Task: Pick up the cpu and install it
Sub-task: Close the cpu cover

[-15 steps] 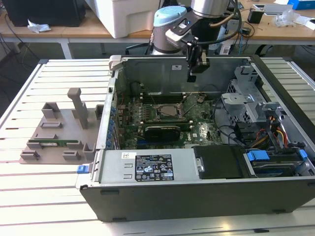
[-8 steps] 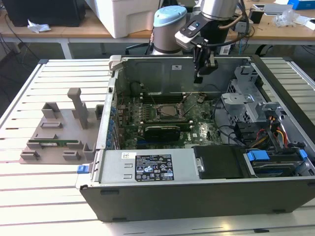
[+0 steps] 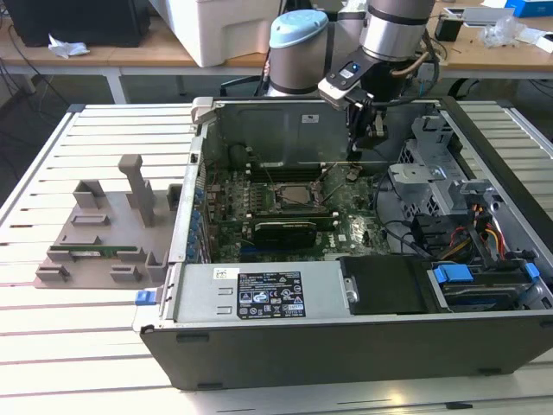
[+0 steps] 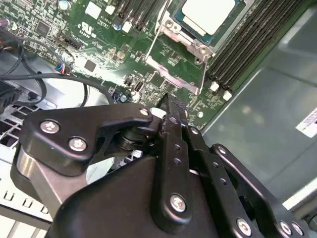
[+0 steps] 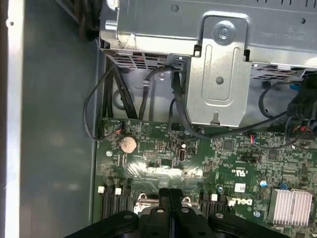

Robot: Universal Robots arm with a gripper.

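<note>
The cpu, a pale silvery square, lies in the motherboard socket. The socket's metal retention frame is swung open towards the gripper. In the exterior view the socket sits mid-board inside the open computer case. My gripper hangs above the board near the case's rear wall, to the exterior view's right of the socket. Its black fingers are pressed together in both wrist views, gripper and gripper, shut with nothing between them and apart from the cpu.
A grey fixture tray on the slatted table holds a green memory stick. Inside the case are a power supply, a metal drive cage with cables, memory slots, a coin cell and a heatsink.
</note>
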